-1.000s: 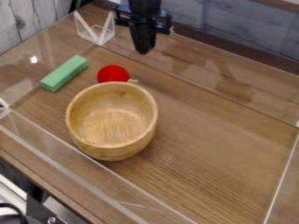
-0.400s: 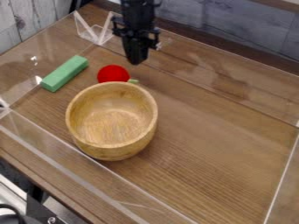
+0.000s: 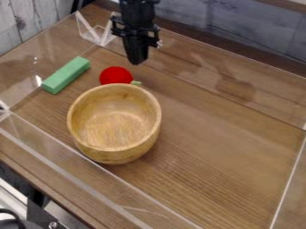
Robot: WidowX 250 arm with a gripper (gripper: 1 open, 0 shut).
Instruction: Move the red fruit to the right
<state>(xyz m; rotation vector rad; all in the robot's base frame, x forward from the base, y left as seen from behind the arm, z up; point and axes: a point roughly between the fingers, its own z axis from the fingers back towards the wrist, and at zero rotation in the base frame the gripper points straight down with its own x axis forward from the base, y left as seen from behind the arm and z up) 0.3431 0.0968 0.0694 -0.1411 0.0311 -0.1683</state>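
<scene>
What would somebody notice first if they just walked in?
Probably the big wooden bowl, low and left of the middle. Next, the bright red fruit just above its rim, then the green block further left. The dark gripper is near the top.

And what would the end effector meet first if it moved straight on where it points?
Probably the bare table, just behind the red fruit; depth is hard to judge.

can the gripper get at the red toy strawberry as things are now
Probably yes: the gripper hangs just beyond the red toy strawberry with nothing visible between them, though its closed jaws would need opening.
</scene>
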